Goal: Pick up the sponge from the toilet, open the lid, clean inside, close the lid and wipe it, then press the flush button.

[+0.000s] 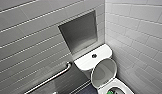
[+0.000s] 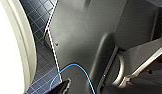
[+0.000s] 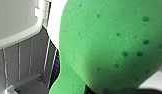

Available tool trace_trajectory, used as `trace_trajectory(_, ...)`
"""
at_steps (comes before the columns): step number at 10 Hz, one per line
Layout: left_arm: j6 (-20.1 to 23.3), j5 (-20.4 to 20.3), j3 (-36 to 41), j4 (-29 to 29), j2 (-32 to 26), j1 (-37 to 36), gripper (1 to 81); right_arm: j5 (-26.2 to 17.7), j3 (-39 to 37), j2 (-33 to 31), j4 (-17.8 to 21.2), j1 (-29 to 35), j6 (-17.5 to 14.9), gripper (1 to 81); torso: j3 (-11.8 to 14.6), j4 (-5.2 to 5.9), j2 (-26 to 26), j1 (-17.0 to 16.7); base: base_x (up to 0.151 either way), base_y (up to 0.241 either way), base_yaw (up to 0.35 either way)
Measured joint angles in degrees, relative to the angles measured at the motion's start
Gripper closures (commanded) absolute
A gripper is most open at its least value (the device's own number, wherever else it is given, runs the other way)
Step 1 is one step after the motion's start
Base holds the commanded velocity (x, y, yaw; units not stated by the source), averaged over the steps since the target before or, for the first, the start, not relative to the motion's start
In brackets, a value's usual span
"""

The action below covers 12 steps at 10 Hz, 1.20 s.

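Right wrist view: the right gripper (image 3: 109,90) is barely a dark edge under the sponge (image 3: 107,42). The pad sits tight up against the cam, clear of any surface, so I read it as grasped, though the fingers themselves can't be made out. Just past the sponge is the raised lid (image 3: 14,22) w/ its hinge (image 3: 43,10), so the lid is already up.

Head view: a green scrap of the pad (image 1: 110,92) shows at the bottom edge, inside the bowl rim (image 1: 122,85). So the surface to clean is right at and below the sponge, not off to a side. The lid leans back toward the tank (image 1: 83,62), long axis running from hinge up to tank. The flush button (image 1: 94,55) is centred on the tank top, well beyond the sponge.

The left gripper (image 2: 65,87) is a dark tip only, so grip state can't be told. It hangs beside the toilet (image 2: 9,50), outside it and over blue floor tiles (image 2: 43,72). Judgement: the right arm is nearer to the bowl interior.
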Motion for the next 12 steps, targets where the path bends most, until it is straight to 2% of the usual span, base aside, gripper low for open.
trace_trajectory(2, 0.0, 0.0, 0.0, 0.0, 0.0, 0.1, 1.0, -0.3, 0.4, -0.6, -0.6, -2.4, 0.0, 81.1, 0.0, 0.00, 0.0, 0.0, 0.000, 0.000, 0.000)
trace_trajectory(5, 0.0, 0.0, 0.0, 0.0, -0.2, 0.1, 1.0, 5.2, -4.4, -0.7, -1.3, -5.2, 0.0, 81.1, 0.0, 0.00, 0.0, 0.0, 0.000, 0.000, 0.000)
trace_trajectory(7, 0.0, 0.0, 0.0, 0.0, -0.2, 0.1, 1.0, 6.8, -4.6, -1.6, -1.3, -5.5, 0.0, 81.1, 0.0, 0.00, 0.0, 0.0, 0.000, 0.000, 0.000)
trace_trajectory(9, 0.0, 0.0, 0.0, 0.0, -0.1, 0.1, 1.0, 6.6, -1.6, -5.3, -1.4, -6.1, 0.0, 81.1, 0.0, 0.00, 0.0, 0.0, 0.000, 0.000, 0.000)
trace_trajectory(12, 0.0, 0.0, 0.1, 0.0, -0.2, 0.1, 1.0, 3.3, 8.4, -13.0, -2.6, -8.3, 0.0, 81.1, 0.0, 0.00, 0.0, 0.0, 0.000, 0.000, 0.000)
